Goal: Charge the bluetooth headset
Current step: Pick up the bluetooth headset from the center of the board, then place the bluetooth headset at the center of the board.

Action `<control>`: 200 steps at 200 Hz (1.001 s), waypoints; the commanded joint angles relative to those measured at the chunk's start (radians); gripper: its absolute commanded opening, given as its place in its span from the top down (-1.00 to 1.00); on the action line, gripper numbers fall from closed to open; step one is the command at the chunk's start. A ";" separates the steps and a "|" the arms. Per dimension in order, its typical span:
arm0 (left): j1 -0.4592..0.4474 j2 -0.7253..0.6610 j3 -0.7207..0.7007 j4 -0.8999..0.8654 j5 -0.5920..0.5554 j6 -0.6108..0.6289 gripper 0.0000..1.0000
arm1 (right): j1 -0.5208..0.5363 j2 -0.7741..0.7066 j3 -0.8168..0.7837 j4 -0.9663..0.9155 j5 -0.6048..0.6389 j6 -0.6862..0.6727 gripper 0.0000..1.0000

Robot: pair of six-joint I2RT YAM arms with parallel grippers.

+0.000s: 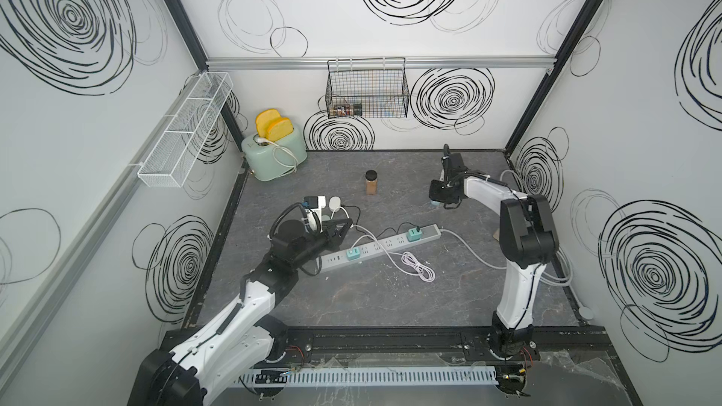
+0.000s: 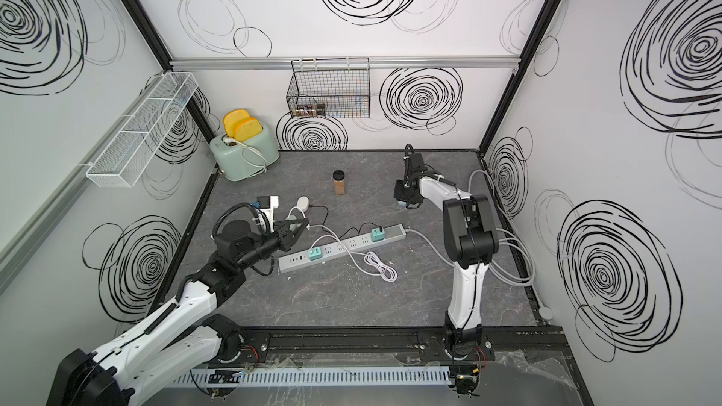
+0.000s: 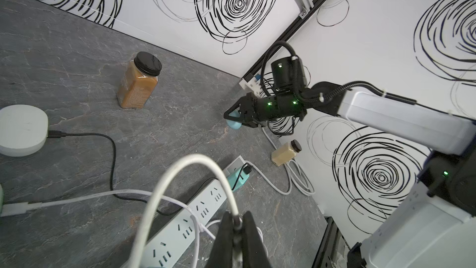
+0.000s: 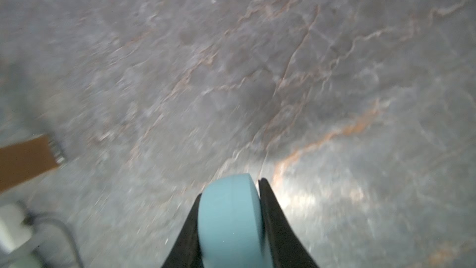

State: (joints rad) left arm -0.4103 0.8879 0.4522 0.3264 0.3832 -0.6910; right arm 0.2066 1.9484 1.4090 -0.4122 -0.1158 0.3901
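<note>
We located the small pale-blue rounded plastic headset case (image 4: 229, 217) between the jaws of the right gripper (image 4: 230, 188). The jaws were clenched on its two broad faces, low over the far right part of the grey marbled tabletop (image 1: 390, 306) and well apart from the long grey-white power strip (image 1: 385, 246); we could not tell whether the case touched the surface. We judged the case light, rigid and smooth, and so liable to slip or turn on its curved shell. Hold should be taken across the flat faces, with the charging port left clear. The left gripper (image 3: 238, 215) was clamped on the thin white charging cable (image 3: 195, 157), which we judged limp and light. A hold near its plug would limit flopping, but we could not identify the plug. As for containers, the black wire basket (image 1: 404, 87) on the back wall held a few small jars (image 1: 345, 110), and the white mesh shelf (image 1: 183, 130) showed no contents. The square clear jar with a black lid (image 1: 371, 185) stood upright, filled with brown powder. The mint-green toaster (image 1: 281, 154) carried two yellow bread slices (image 1: 271, 126).
</note>
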 commanded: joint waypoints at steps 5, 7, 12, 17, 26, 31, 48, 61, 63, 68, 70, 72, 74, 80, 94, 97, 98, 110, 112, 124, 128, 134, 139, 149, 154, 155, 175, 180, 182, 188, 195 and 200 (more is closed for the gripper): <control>0.006 0.029 0.001 0.197 0.032 -0.129 1.00 | 0.011 -0.229 -0.151 0.165 -0.331 0.025 0.44; 0.005 0.033 -0.001 0.208 0.032 -0.140 1.00 | 0.011 -0.242 -0.165 0.179 -0.355 0.030 0.44; 0.005 0.040 -0.004 0.244 0.033 -0.168 1.00 | 0.012 -0.274 -0.201 0.217 -0.416 0.046 0.44; 0.003 0.048 -0.008 0.285 0.030 -0.195 1.00 | 0.013 -0.305 -0.234 0.260 -0.478 0.066 0.44; -0.003 0.062 -0.010 0.341 0.018 -0.238 1.00 | 0.015 -0.356 -0.300 0.346 -0.574 0.117 0.44; -0.005 0.068 -0.011 0.365 0.011 -0.258 1.00 | 0.019 -0.381 -0.335 0.400 -0.617 0.150 0.45; -0.013 0.087 -0.006 0.423 -0.027 -0.305 1.00 | 0.040 -0.455 -0.433 0.583 -0.722 0.271 0.45; -0.020 0.096 -0.004 0.469 -0.054 -0.339 1.00 | 0.061 -0.492 -0.477 0.700 -0.761 0.352 0.46; -0.020 0.098 -0.004 0.475 -0.058 -0.344 1.00 | 0.066 -0.495 -0.481 0.717 -0.763 0.367 0.46; -0.022 0.102 -0.004 0.491 -0.067 -0.360 1.00 | 0.074 -0.505 -0.491 0.756 -0.771 0.396 0.46; -0.024 0.104 -0.004 0.499 -0.070 -0.366 1.00 | 0.079 -0.507 -0.494 0.770 -0.774 0.407 0.46; -0.024 0.106 -0.004 0.504 -0.073 -0.371 1.00 | 0.084 -0.509 -0.496 0.783 -0.777 0.416 0.46; -0.025 0.109 -0.004 0.512 -0.076 -0.377 1.00 | 0.089 -0.511 -0.498 0.798 -0.781 0.424 0.46; -0.027 0.115 -0.003 0.529 -0.087 -0.390 1.00 | 0.102 -0.515 -0.502 0.843 -0.793 0.453 0.47; -0.028 0.130 -0.004 0.573 -0.113 -0.430 1.00 | 0.137 -0.524 -0.514 0.946 -0.806 0.510 0.47; -0.029 0.133 -0.006 0.585 -0.117 -0.437 1.00 | 0.142 -0.525 -0.517 0.966 -0.807 0.518 0.47; -0.029 0.133 -0.006 0.590 -0.118 -0.440 1.00 | 0.146 -0.525 -0.518 0.974 -0.807 0.523 0.47; -0.030 0.146 -0.010 0.633 -0.139 -0.468 1.00 | 0.169 -0.531 -0.534 1.069 -0.812 0.566 0.46; -0.031 0.147 -0.011 0.639 -0.143 -0.473 1.00 | 0.171 -0.531 -0.536 1.083 -0.812 0.574 0.46; -0.032 0.154 -0.012 0.665 -0.164 -0.489 1.00 | 0.185 -0.527 -0.541 1.153 -0.816 0.616 0.46; -0.033 0.157 -0.012 0.670 -0.172 -0.489 1.00 | 0.190 -0.526 -0.541 1.175 -0.818 0.626 0.45; -0.036 0.160 -0.010 0.675 -0.184 -0.489 1.00 | 0.197 -0.524 -0.538 1.195 -0.817 0.637 0.45; -0.038 0.164 -0.010 0.688 -0.192 -0.493 1.00 | 0.206 -0.522 -0.536 1.210 -0.815 0.645 0.45; -0.043 0.173 -0.015 0.732 -0.212 -0.499 1.00 | 0.225 -0.516 -0.530 1.236 -0.813 0.657 0.45; -0.048 0.176 -0.017 0.753 -0.224 -0.498 1.00 | 0.234 -0.513 -0.526 1.247 -0.810 0.662 0.45; -0.049 0.176 -0.017 0.756 -0.226 -0.498 1.00 | 0.234 -0.513 -0.525 1.249 -0.809 0.663 0.45; -0.069 0.180 -0.020 0.794 -0.284 -0.489 1.00 | 0.269 -0.503 -0.514 1.287 -0.784 0.683 0.45; -0.074 0.180 -0.021 0.803 -0.299 -0.489 1.00 | 0.275 -0.499 -0.508 1.292 -0.778 0.686 0.45; -0.077 0.179 -0.022 0.809 -0.304 -0.489 1.00 | 0.278 -0.498 -0.505 1.293 -0.776 0.687 0.45; -0.083 0.182 -0.025 0.832 -0.316 -0.486 1.00 | 0.284 -0.491 -0.496 1.290 -0.774 0.688 0.45; -0.092 0.186 -0.027 0.863 -0.324 -0.477 1.00 | 0.297 -0.482 -0.485 1.297 -0.775 0.693 0.44; -0.101 0.189 -0.028 0.884 -0.332 -0.467 1.00 | 0.302 -0.474 -0.481 1.305 -0.774 0.701 0.44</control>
State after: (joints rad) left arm -0.4839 1.0672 0.4385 1.0138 0.1307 -1.1564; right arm 0.4801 1.4521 0.8810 0.7849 -0.9001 1.0241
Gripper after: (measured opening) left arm 0.095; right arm 0.294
